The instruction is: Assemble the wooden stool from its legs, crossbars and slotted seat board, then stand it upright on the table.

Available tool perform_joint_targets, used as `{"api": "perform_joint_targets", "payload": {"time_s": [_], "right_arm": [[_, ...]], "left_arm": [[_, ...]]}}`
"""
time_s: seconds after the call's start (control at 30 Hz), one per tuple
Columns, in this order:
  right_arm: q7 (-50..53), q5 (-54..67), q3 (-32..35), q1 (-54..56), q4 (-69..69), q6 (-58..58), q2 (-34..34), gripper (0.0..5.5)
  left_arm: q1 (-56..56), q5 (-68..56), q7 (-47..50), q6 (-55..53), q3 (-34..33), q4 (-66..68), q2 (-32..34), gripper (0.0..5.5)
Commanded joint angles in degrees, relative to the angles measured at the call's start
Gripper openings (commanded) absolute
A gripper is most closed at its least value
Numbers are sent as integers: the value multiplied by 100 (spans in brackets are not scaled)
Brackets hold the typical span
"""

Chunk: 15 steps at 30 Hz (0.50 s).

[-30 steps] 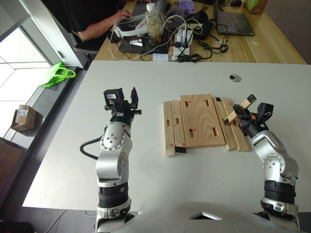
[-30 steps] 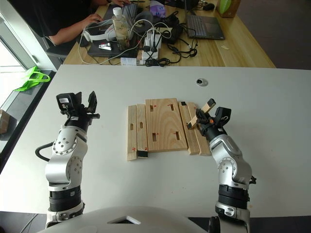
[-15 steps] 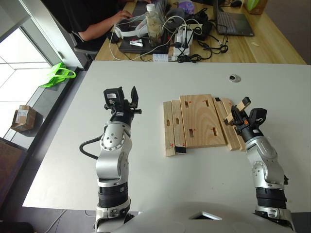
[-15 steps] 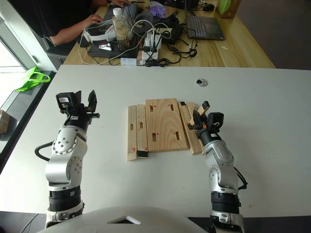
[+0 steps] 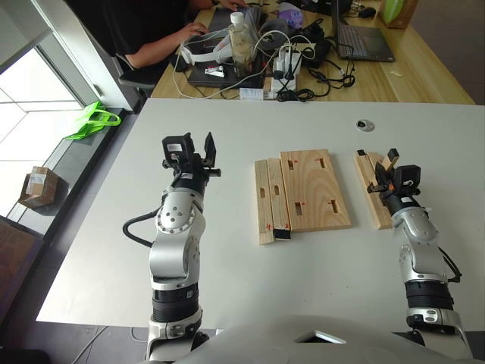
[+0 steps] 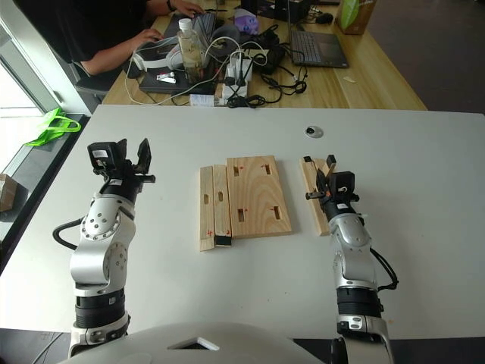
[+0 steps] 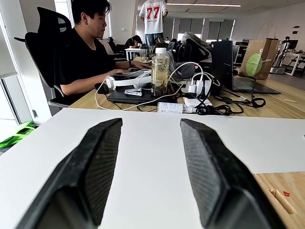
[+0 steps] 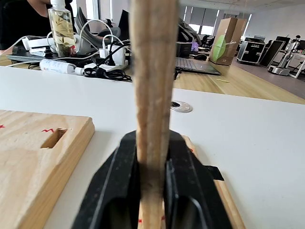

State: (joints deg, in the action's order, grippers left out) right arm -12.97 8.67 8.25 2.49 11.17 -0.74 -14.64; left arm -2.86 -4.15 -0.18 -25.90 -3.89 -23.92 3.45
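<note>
Grips a wooden stick (image 8: 150,71) tight in the gripper (image 8: 150,164), black fingers (image 8: 121,176) pressing on both sides. Holds the stick poking up well past the fingertips. Shows a slotted seat board (image 8: 33,157) lying flat just beside the gripper, on the white table (image 8: 257,138). Shows another wooden bar (image 8: 224,195) low down by the gripper, on the side away from the board. Far past the gripper, shows a round metal hole cover (image 8: 181,107), then a desk (image 8: 248,88) with a bottle (image 8: 61,24), cables (image 8: 102,64) and a brown bag (image 8: 226,45).

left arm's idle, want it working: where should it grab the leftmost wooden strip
Likely from above at mid-length of the leftmost strip, pinched across its narrow width. It lies flat, left edge free, right edge against the next strip, so slide it clear first.
</note>
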Motion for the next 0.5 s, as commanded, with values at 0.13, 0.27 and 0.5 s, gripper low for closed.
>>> {"api": "perform_joint_targets", "payload": {"time_s": [0.13,0.27,0.5], "right_arm": [[57,178,45,-154,90,447,219,38],[156,305,33,118,-512,549,335,38],[411,439,70,642,-1621,883,427,38]], "left_arm": [[-162,19,-18,8,-16,105,60,223],[-209,15,-36,25,-33,142,90,223],[-268,9,-78,47,-70,183,151,223]]}}
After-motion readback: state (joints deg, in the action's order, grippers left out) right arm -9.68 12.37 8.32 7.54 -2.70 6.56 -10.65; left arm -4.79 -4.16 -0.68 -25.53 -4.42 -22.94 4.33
